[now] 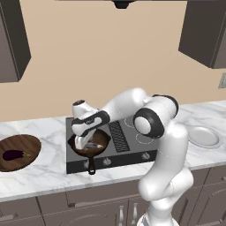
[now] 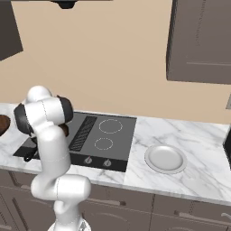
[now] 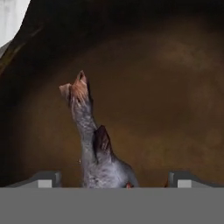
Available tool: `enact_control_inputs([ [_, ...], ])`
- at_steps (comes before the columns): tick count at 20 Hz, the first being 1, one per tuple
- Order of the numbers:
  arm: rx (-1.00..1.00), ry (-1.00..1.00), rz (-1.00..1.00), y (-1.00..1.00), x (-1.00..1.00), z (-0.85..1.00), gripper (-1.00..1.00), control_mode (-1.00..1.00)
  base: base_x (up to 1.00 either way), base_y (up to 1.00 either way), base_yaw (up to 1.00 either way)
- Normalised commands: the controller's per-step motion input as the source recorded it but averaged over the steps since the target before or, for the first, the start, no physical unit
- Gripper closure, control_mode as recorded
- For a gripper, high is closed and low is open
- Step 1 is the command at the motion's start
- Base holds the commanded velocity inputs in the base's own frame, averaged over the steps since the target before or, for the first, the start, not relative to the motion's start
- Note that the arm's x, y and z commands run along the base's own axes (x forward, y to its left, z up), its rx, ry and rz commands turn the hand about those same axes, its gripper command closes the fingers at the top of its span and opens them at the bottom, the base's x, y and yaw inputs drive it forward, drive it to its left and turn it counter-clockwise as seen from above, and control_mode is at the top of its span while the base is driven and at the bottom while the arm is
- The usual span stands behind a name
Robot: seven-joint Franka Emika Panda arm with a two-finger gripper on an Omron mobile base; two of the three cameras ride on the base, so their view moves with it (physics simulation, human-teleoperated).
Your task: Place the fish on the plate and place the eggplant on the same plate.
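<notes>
The gripper (image 1: 84, 147) is lowered into the dark skillet (image 1: 89, 148) on the stove, fingers apart on either side of the fish (image 3: 94, 148) lying in the pan, while the eggplant (image 1: 13, 155) rests on the wooden board (image 1: 26, 143) and the plate (image 2: 165, 159) sits on the table to the right.
</notes>
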Motion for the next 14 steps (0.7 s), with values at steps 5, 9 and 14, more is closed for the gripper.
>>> enact_control_inputs([
  [5, 0.02, 0.0, 0.0, -0.07, -0.42, -0.32, -1.0, -1.0, 0.0, 0.0, 0.0],
  [9, 0.04, 0.0, 0.0, -0.13, 0.0, -0.25, -1.0, -1.0, 0.0, 0.0, 0.0],
  [14, 0.0, 0.0, 0.0, -0.04, 0.01, -0.19, -1.0, -1.0, 0.0, 0.0, 0.0],
])
